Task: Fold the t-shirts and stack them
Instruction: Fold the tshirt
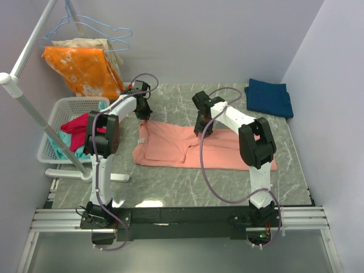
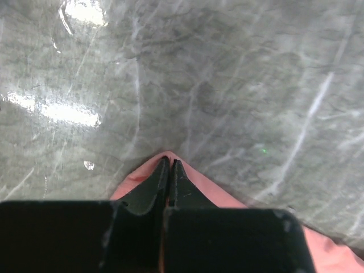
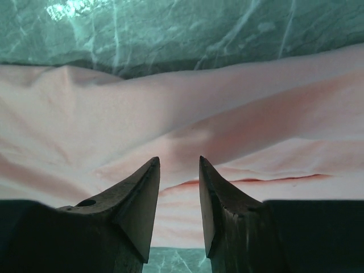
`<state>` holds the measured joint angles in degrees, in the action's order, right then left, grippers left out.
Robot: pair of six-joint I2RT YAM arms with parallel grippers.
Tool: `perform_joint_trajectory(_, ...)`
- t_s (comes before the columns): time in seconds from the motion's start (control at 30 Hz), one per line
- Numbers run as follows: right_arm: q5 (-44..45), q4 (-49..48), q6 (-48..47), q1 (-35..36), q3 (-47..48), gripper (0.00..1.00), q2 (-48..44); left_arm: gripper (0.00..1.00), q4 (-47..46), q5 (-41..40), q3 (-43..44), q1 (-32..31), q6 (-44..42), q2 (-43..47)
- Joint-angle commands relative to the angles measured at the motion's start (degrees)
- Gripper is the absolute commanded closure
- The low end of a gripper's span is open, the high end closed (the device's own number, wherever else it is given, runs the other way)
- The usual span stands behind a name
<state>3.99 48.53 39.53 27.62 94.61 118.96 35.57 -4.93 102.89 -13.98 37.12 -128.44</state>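
**Left tool [image 2: 169,162] pinching shirt corner, right tool [image 3: 179,162] open**

- Salmon-pink t-shirt [image 1: 170,145] lies spread on the grey marble table [image 1: 170,187], long axis left to right, partly doubled over, with a fold seam along its near half.
- Left tool at the shirt's far-left corner. Fingers [image 2: 153,185] pressed together, and a peak of pink cloth is drawn up to the tips: gripping that corner.
- Right tool at the shirt's far edge, about mid-length, pointing down. Jaws apart, nothing between them. Cannot tell whether the tips touch the cloth.
- Navy t-shirt [image 1: 269,96] folded flat, beyond the pink shirt's right end, well apart from it.
- White basket [image 1: 54,122] left of the pink shirt, off the table edge, holding a magenta-red garment [image 1: 77,124].
- Orange cloth [image 1: 82,71] hangs beyond the basket.
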Motion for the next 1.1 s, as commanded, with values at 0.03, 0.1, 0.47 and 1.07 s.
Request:
perform_joint_trajectory(0.03,-0.2,-0.2,-0.2,-1.2,2.4,0.59,0.5,0.99,-2.5,-2.2,0.8,1.0,0.9,1.3)
perform_joint_trajectory(0.1,0.1,0.2,0.0,-1.5,2.8,0.60,0.8,0.99,-3.3,-2.7,-0.9,1.2,1.5,2.3)
perform_joint_trajectory(0.47,1.3,4.6,1.7,-5.6,6.6,0.65,7.8,0.99,-8.7,-1.7,-3.3,2.9,3.7,4.7)
perform_joint_trajectory(1.07,2.1,1.9,-1.5,-9.1,2.4,0.69,4.0,0.98,-8.1,-4.7,4.7,3.0,3.2,0.1)
